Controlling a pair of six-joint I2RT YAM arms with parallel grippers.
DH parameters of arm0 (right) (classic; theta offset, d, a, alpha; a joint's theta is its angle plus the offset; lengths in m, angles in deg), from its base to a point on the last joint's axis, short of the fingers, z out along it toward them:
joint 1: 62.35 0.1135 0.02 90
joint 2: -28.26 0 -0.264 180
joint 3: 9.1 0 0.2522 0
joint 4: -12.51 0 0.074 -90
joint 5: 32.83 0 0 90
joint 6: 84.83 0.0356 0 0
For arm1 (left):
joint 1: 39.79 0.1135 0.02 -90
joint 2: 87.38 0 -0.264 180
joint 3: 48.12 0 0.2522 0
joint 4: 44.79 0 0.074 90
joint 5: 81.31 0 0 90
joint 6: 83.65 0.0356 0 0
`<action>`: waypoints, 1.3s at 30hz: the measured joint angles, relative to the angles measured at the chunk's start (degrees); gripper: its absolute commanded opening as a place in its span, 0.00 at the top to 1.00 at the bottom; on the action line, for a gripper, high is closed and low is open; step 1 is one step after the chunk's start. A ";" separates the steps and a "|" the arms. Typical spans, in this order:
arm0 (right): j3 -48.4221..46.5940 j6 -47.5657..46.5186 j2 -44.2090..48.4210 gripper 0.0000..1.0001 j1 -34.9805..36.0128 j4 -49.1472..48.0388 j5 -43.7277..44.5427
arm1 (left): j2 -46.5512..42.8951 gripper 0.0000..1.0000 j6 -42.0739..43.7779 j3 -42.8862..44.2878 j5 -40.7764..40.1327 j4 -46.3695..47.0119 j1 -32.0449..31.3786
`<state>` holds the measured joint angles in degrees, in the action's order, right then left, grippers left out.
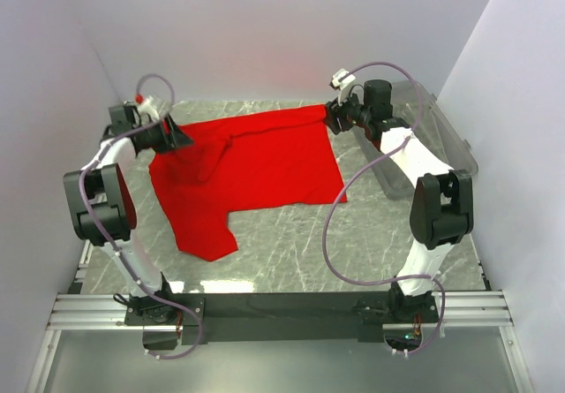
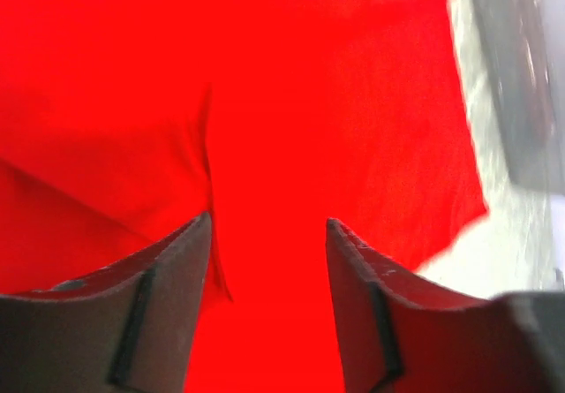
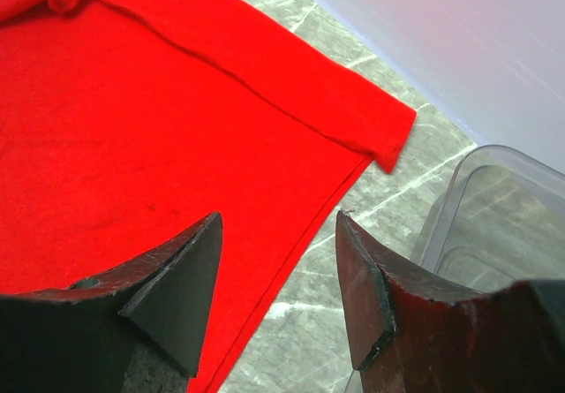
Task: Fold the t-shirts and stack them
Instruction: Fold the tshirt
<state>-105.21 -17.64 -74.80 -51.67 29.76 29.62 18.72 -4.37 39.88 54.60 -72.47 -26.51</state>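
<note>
Jaws released on both sides, empty. Hover at far corners of t-shirt (image 1: 256, 168), spread rumpled on surface (image 1: 291, 252). Looks like pre-fold grasp; next needs closing on both far corners.

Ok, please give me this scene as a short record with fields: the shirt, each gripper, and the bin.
t-shirt: red, the only one, spread on the table, wrinkled on its left part, its far side folded over
left gripper: open, over the shirt's far left part, holding nothing
right gripper: open, over the shirt's far right edge, holding nothing
bin: clear plastic, at the right of the shirt, no red cloth seen inside
</note>
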 measured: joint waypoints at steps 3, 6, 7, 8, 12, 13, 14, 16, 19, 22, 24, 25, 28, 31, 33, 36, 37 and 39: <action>0.00 0.00 0.00 0.39 -0.07 -0.02 -0.17 | 1.77 0.39 -2.38 6.01 -2.43 0.96 0.46; 0.00 0.00 0.00 0.39 -0.07 -0.02 -0.22 | 5.86 0.39 -3.76 12.26 -3.87 1.03 -0.61; 0.00 0.00 0.00 0.39 -0.07 -0.04 -0.20 | 7.85 0.39 -4.07 14.21 -4.00 0.50 -1.14; 0.00 0.00 0.00 0.39 -0.07 -0.02 -0.20 | 9.51 0.39 -4.24 15.65 -4.20 0.39 -1.64; 0.00 -0.02 0.00 0.39 -0.07 -0.02 -0.20 | 16.70 0.40 -5.46 19.85 -4.74 -1.29 -3.80; 0.00 -0.02 0.00 0.39 -0.07 0.00 -0.20 | 18.23 0.40 -5.79 20.33 -4.83 -1.77 -4.31; 0.00 -0.02 0.00 0.39 -0.07 0.00 -0.17 | 19.52 0.40 -6.25 20.57 -4.96 -1.97 -4.74; 0.00 -0.02 0.00 0.39 -0.07 0.00 -0.17 | 21.38 0.40 -7.06 20.72 -5.40 -2.56 -5.53; 0.00 -0.02 0.00 0.39 -0.07 0.02 -0.20 | 22.93 0.40 -7.87 21.35 -6.67 -3.54 -6.56; 0.00 0.00 0.00 0.39 -0.07 0.04 -0.20 | 23.19 0.43 -8.50 21.79 -7.78 -3.58 -7.08; 0.00 0.00 0.00 0.39 -0.07 0.04 -0.17 | 23.19 0.50 -8.59 22.47 -8.11 -3.48 -7.28; 0.00 0.00 0.00 0.39 -0.07 0.07 -0.17 | 23.19 0.53 -8.74 22.64 -8.11 -3.37 -7.30; 0.00 0.00 0.00 0.39 -0.07 0.09 -0.17 | 23.19 0.62 -8.92 22.80 -8.09 -3.08 -7.45; 0.00 0.00 0.00 0.39 -0.07 0.09 -0.20 | 23.21 0.65 -8.94 22.88 -8.00 -3.17 -7.50; 0.00 0.00 0.00 0.39 -0.07 0.11 -0.17 | 23.50 0.64 -8.90 23.28 -7.82 -3.37 -7.58; 0.00 0.00 0.00 0.39 -0.07 0.11 -0.17 | 24.06 0.72 -8.74 23.58 -7.80 -3.50 -7.80; 0.00 0.00 0.00 0.39 -0.07 0.11 -0.17 | 24.24 0.76 -8.61 23.58 -7.78 -3.72 -7.91; 0.00 0.00 0.00 0.39 -0.07 0.11 -0.17 | 24.39 0.89 -8.59 23.58 -7.56 -4.15 -8.11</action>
<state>-105.21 -17.64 -74.80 -51.74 29.87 29.45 43.12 -12.96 63.46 47.04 -76.62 -34.62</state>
